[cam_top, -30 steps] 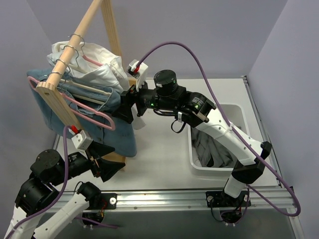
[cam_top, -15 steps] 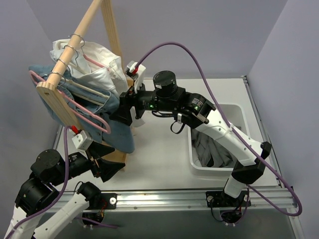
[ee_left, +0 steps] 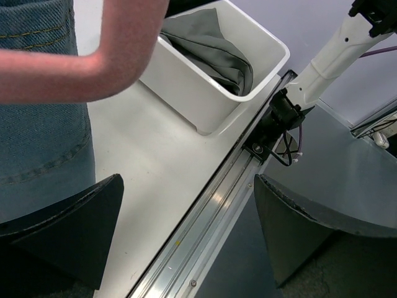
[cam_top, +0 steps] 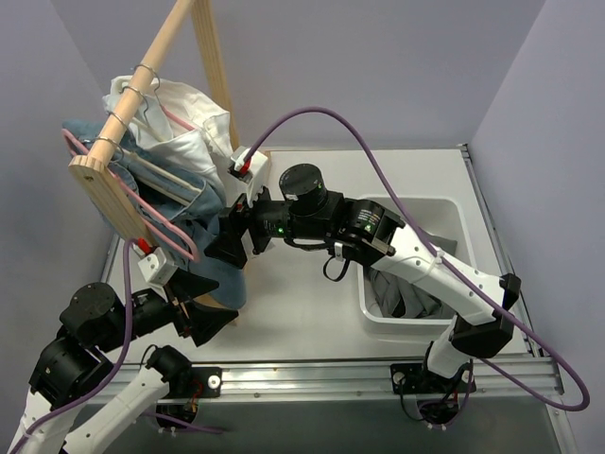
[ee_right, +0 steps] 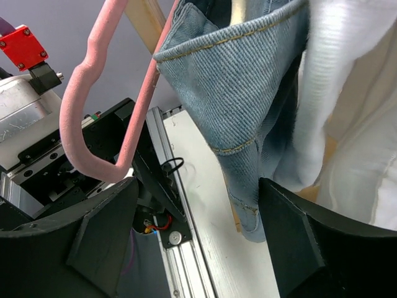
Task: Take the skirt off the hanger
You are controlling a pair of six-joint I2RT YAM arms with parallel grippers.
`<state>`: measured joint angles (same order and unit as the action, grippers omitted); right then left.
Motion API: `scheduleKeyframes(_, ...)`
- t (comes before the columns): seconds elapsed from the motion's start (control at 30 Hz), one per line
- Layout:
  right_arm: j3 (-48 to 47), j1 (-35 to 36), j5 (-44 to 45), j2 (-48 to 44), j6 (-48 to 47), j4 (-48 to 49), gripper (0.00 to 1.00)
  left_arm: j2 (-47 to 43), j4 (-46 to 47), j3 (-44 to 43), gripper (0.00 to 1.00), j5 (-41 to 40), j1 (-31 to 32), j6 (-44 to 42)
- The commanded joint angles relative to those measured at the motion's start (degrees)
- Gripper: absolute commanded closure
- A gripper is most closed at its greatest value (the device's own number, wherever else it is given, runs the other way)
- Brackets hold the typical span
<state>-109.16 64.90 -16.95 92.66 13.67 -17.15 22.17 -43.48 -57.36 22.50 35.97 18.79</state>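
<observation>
The dark grey skirt (cam_top: 402,284) lies crumpled in the white bin, also in the left wrist view (ee_left: 217,53). The pink hanger (cam_top: 176,234) hangs bare on the wooden rail, in front of the denim; it shows in the left wrist view (ee_left: 93,56) and the right wrist view (ee_right: 133,118). My right gripper (cam_top: 234,241) is open and empty beside the denim's lower edge, just right of the hanger's loop (ee_right: 198,186). My left gripper (cam_top: 206,305) is open and empty below the hanger, near the rack's foot (ee_left: 186,186).
A light blue denim garment (cam_top: 213,274) and a white shirt (cam_top: 189,123) hang on the wooden rack (cam_top: 109,189). The white bin (cam_top: 373,307) stands at the right. The metal rail (cam_top: 312,374) runs along the table's near edge.
My right gripper has moved down and left, closer to the denim's hem. The pink hanger and hanging clothes have swung a little to the left. The left arm has not moved.
</observation>
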Motion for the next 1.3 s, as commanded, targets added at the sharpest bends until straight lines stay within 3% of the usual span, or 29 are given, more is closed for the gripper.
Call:
scheduleKeyframes(0.0,-0.2,0.8,2.2,-2.2,0.0,2.9,0.28,0.7,1.8,-1.3,0.05,1.2,0.2,-0.6)
scheduleKeyframes(0.43,-10.0,0.4,4.3,3.8,-5.3,2.7,0.37,0.2,1.0,-1.4,0.05,1.2,0.1,-1.1)
scheduleKeyframes(0.67,-21.1,-2.6,-1.2,11.7,-7.0,1.1,0.44,-0.6,0.2,-1.9,0.05,0.9,0.2,-1.5)
scheduleKeyframes(0.7,-22.3,-3.2,-1.7,13.7,-7.1,1.0,0.47,-0.6,-0.4,-2.2,0.05,0.8,0.1,-1.6)
scheduleKeyframes(0.8,-27.4,-4.5,-4.4,17.0,-6.2,-0.3,0.65,-0.9,-1.2,-3.0,0.05,0.3,0.1,-2.0)
scheduleKeyframes(0.83,-28.4,-4.7,-4.6,18.6,-6.5,-0.7,0.76,-0.9,-1.5,-3.3,0.05,0.1,0.2,-2.2)
scheduleKeyframes(1.0,-29.2,-5.4,-7.1,20.6,-7.7,-1.0,0.79,-0.6,-2.3,-4.6,0.05,0.3,0.2,-2.3)
scheduleKeyframes(1.1,-29.4,-6.0,-8.2,21.0,-8.5,-1.0,1.0,-0.6,-2.2,-4.9,0.05,0.3,0.2,-2.3)
scheduleKeyframes(1.27,-28.8,-5.0,-8.9,19.5,-13.0,0.9,1.0,-0.1,-1.3,-4.6,0.05,0.6,0.1,-1.3)
